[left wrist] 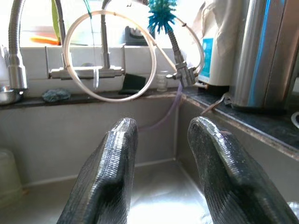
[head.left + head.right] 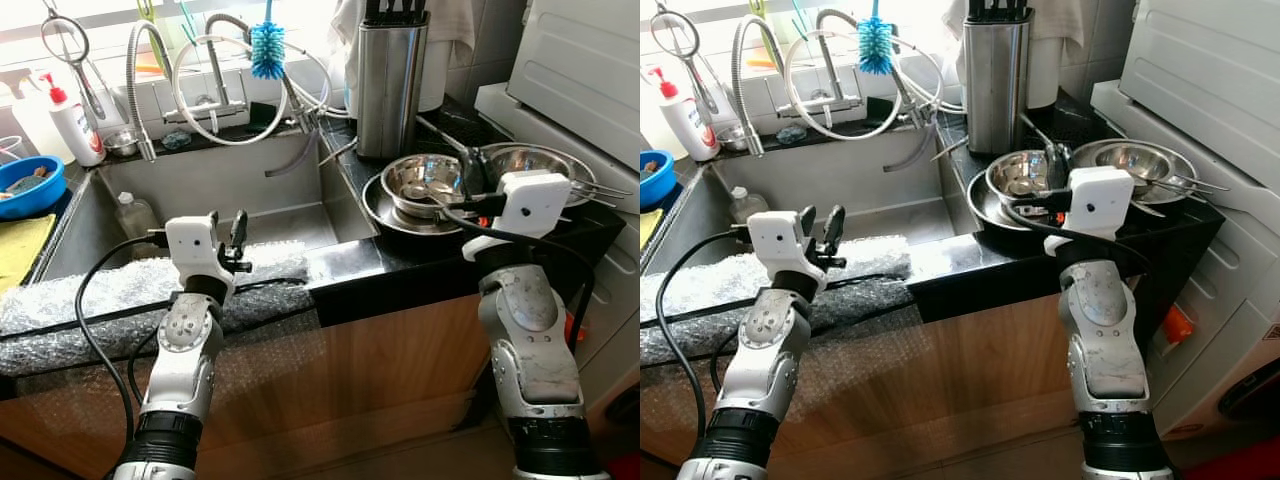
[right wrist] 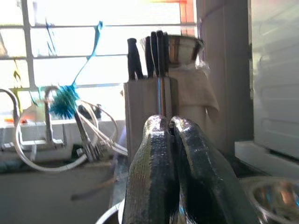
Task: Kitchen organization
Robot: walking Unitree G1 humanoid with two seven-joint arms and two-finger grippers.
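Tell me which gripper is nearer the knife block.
Right. The right gripper hovers over the steel bowls just before the knife block; the left gripper is over the sink.

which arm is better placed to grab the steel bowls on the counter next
Right, probably. The right gripper already hovers over the stacked steel bowls beside the knife block, fingers closed. The left gripper sits open above the sink, farther away.

The left gripper (image 1: pixel 161 172) holds its two ribbed black jaws apart above the grey stainless-steel sink (image 1: pixel 56 135). At the sink's back edge stand a chrome tap (image 1: pixel 86 72), a looped white hose (image 1: pixel 110 95) and a blue bristle brush (image 1: pixel 162 14); a tall steel canister (image 1: pixel 264 51) occupies the dark tabletop (image 1: pixel 261 128).
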